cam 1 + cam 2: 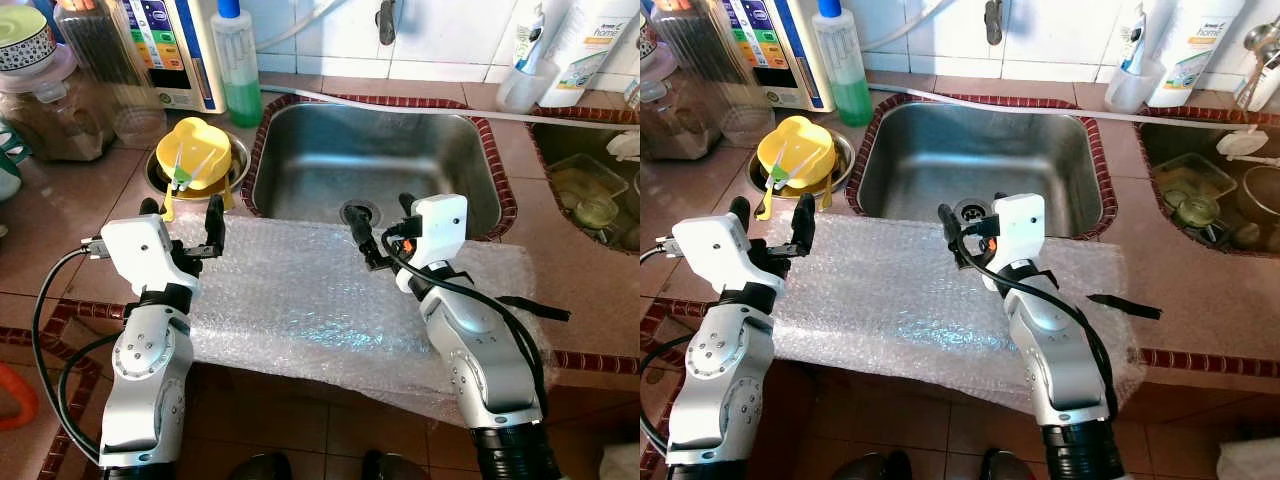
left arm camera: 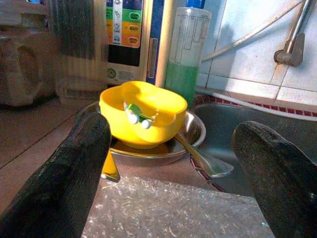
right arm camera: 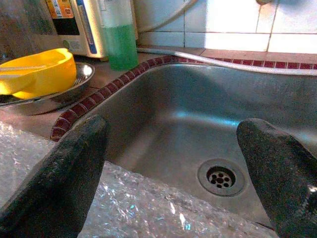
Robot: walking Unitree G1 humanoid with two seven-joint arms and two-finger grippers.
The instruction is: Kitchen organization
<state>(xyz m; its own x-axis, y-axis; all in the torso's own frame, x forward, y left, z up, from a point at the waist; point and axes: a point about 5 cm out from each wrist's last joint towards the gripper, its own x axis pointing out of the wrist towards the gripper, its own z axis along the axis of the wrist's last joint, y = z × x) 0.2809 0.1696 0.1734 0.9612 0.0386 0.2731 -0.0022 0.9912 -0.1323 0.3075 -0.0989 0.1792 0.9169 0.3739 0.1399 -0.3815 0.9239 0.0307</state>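
A brown-tiled kitchen table (image 1: 90, 215) runs under a white tiled wall, with a stainless steel sink (image 1: 300, 150) sunk into its middle. At the far left stand jars and a white appliance with coloured buttons (image 1: 170, 45), then a clear bottle of green liquid with a blue cap (image 1: 236, 65). In front of these a yellow plastic bowl (image 1: 195, 152) sits in a shallow steel dish (image 1: 238, 165), with a spoon (image 2: 205, 161) lying at the dish's edge. A sheet of clear bubble wrap (image 1: 300, 290) lies spread over the table's front edge, just before the sink. The left gripper (image 1: 180, 215) hangs above the sheet's left corner, its jaws spread wide and holding nothing, facing the yellow bowl. The right gripper (image 1: 380, 232) hovers over the sheet's far edge by the sink drain (image 3: 220, 177), jaws likewise wide apart and empty. A black strip (image 1: 1125, 303) lies on the sheet's right end.
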